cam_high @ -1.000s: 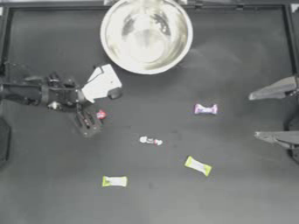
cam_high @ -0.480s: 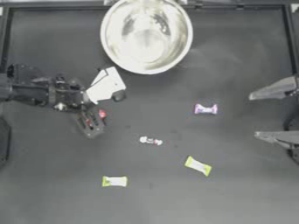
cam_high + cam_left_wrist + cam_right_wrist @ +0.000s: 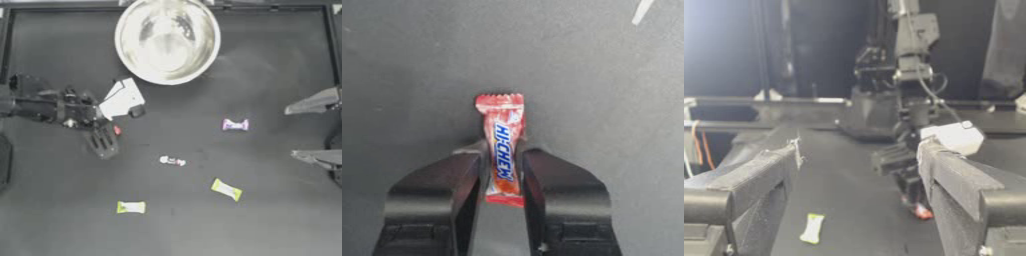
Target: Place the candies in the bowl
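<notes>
Left pincer (image 3: 115, 131) clamped on the red-white candy (image 3: 501, 150), sitting on the left side of the bench (image 3: 267, 220). Wrist view pretty clear on that: both jaws pressed against the wrapper's long sides, candy's long axis running along the jaws, one crimped end poking out past the tips, the other end between the jaws. Can't tell from here whether it's lifted off the bench yet or resting on it.

Key thing for what comes next, probably: bowl (image 3: 167, 40) sits at the far edge of the bench, up and to the right of the left pincer in the top view, near but not touching. So likely a lift, then a swing across toward the rim, then a drop inside. Nothing between pincer and bowl apart from the arm's own white piece.

Right pincer (image 3: 319, 130) parked at the right edge, jaws spread wide, holding nothing.

Four more lying loose mid-bench: purple-white candy (image 3: 235, 124) nearest the right arm, whitish candy (image 3: 172, 160) in the middle, two yellow-green ones (image 3: 226, 189) (image 3: 131, 207) lower down. Bowl looks empty so far.
</notes>
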Available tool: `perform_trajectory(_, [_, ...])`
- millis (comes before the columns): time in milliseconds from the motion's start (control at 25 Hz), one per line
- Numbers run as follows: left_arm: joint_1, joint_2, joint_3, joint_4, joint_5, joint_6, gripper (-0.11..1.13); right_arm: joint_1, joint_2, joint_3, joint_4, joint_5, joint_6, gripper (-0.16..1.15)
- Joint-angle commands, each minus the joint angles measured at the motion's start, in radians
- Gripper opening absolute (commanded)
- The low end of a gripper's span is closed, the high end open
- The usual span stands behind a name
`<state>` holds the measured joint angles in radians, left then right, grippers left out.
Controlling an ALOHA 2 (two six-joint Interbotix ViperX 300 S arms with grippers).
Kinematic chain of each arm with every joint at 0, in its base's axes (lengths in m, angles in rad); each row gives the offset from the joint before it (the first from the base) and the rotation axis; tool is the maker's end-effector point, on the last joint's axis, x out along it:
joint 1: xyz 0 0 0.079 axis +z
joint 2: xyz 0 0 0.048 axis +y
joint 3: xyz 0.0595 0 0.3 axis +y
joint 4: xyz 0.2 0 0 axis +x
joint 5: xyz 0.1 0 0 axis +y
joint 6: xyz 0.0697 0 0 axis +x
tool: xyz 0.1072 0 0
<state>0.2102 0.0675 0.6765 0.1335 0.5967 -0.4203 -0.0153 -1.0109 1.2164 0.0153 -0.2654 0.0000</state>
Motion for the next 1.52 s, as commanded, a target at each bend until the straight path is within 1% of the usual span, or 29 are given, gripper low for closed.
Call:
perform_trajectory(40, [-0.005,-0.011,-0.017,-0.002,-0.003,0.002,0.63,-0.002,0.006,-0.012,0.002,-0.011,0.002,1.00])
perform_trajectory(320, [-0.017,-0.014,-0.031,0.003,0.006,0.005,0.56,-0.002,0.006,-0.015,0.002,-0.009,0.002,0.99])
perform_trajectory(560, [-0.018,-0.018,-0.046,0.006,0.023,0.008,0.54,-0.002,0.006,-0.014,0.003,-0.009,0.002,1.00])
perform_trajectory(680, [-0.020,-0.035,-0.052,0.020,0.041,0.006,0.54,-0.002,0.006,-0.014,0.002,-0.011,0.002,0.99])
perform_trajectory(880, [-0.020,-0.101,-0.092,0.074,0.094,0.006,0.53,-0.002,0.006,-0.012,0.011,-0.011,0.000,1.00])
perform_trajectory(1160, [-0.006,-0.235,-0.161,0.178,0.118,0.011,0.53,-0.008,0.006,-0.014,0.014,-0.008,0.000,1.00])
perform_trajectory(1280, [0.026,-0.267,-0.184,0.216,0.106,0.014,0.52,-0.017,0.008,-0.014,0.014,-0.006,0.000,1.00])
perform_trajectory(1360, [0.052,-0.270,-0.202,0.242,0.094,0.029,0.51,-0.018,0.012,-0.015,0.012,-0.006,0.000,1.00])
perform_trajectory(1520, [0.143,-0.236,-0.256,0.245,0.044,0.109,0.50,-0.026,0.025,-0.017,0.014,-0.006,0.000,1.00])
